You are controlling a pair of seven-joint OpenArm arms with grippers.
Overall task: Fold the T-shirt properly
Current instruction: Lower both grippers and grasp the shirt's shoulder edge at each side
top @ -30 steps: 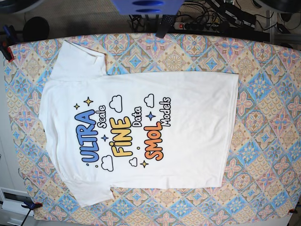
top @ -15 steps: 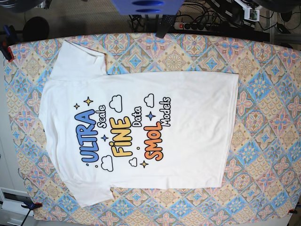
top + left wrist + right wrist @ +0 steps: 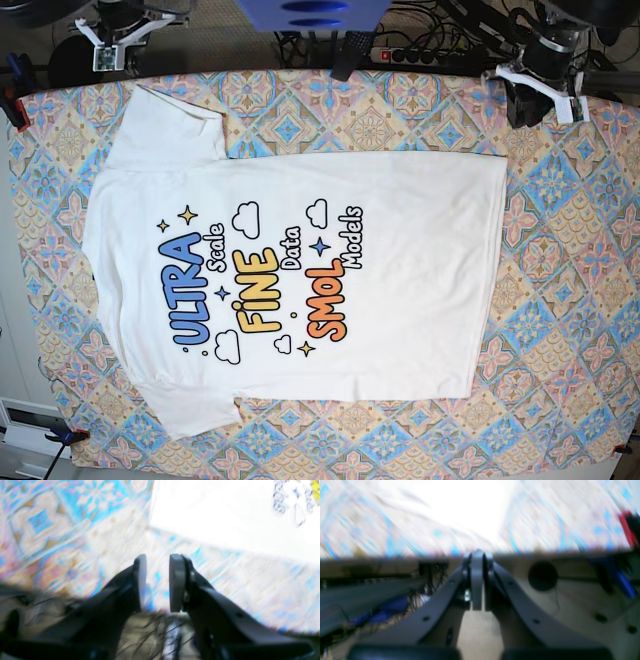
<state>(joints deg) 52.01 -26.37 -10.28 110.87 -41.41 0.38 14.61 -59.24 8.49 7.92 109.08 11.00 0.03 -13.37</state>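
Lying flat: one T-shirt (image 3: 300, 280) (print up), two arms.

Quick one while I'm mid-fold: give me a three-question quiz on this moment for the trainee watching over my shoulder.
1. True or false: the T-shirt lies spread flat, print up, on the patterned tablecloth.
2. Which gripper shows a gap between its jaws: A) the left gripper, B) the right gripper?
3. Fill in: in the base view both arms sit at the ______ edge of the table.

Key:
1. True; no fold is made yet.
2. A. The right gripper's jaws are pressed together with nothing between them.
3. Top (far) edge; neither gripper touches the shirt.
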